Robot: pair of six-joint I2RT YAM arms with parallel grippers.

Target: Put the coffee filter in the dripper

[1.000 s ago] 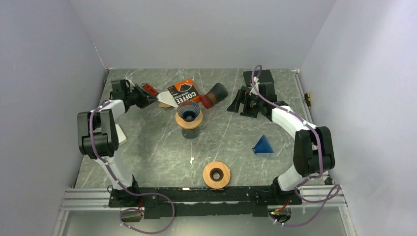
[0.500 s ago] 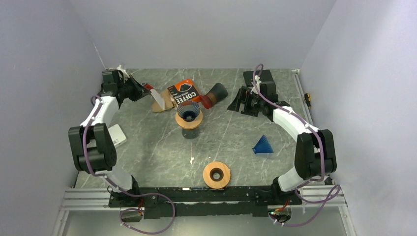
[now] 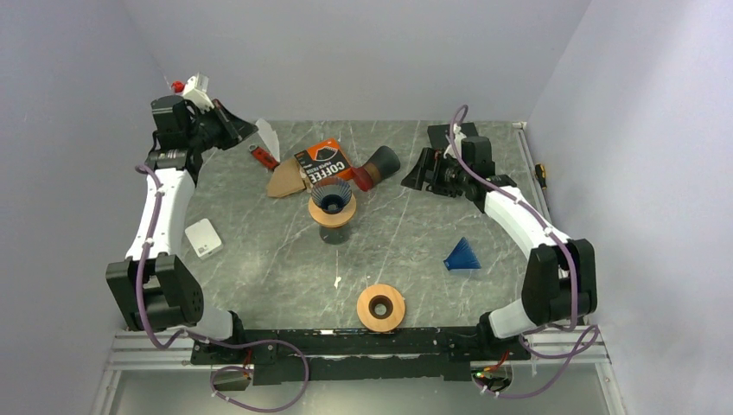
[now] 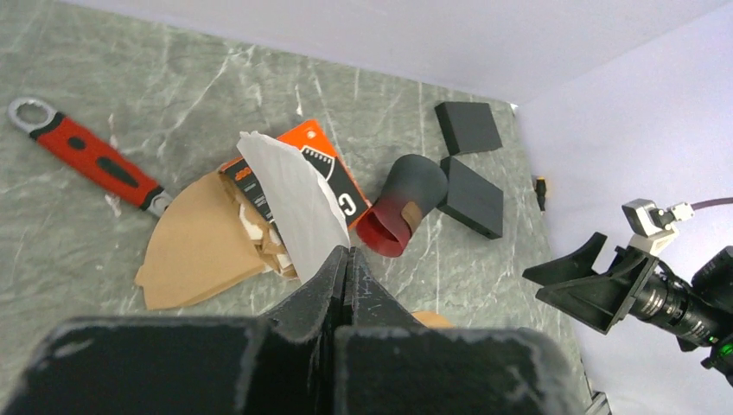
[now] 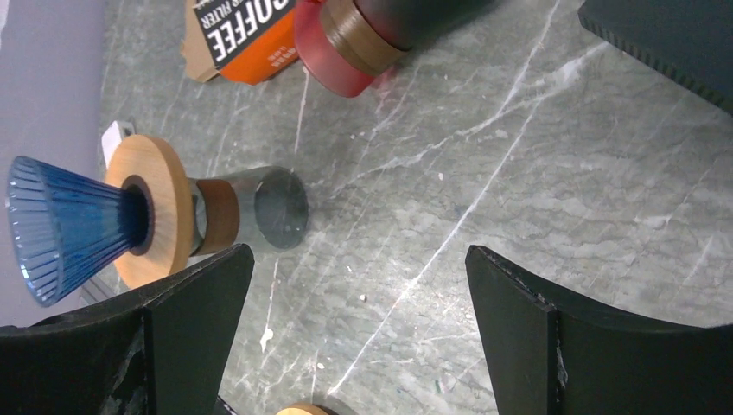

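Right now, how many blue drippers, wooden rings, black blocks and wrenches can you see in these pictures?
Blue drippers: 2
Wooden rings: 2
Black blocks: 2
Wrench: 1
Total: 7

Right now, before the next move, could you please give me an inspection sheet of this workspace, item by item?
Surface: grey marbled table, one small white scrap.
Job's things: white coffee filter held up off the table in the left gripper; blue dripper on its wooden ring, no filter inside.
Clutter: red wrench, brown filters, orange package, tipped dark tumbler, black blocks, loose blue cone, spare wooden ring, white box.
Grippers: left gripper shut on the filter; right gripper open, holding nothing.
Cables: purple cables along both arms, no snag seen.
Surroundings: plain lilac walls; a yellow-and-black tool at the table's right edge.
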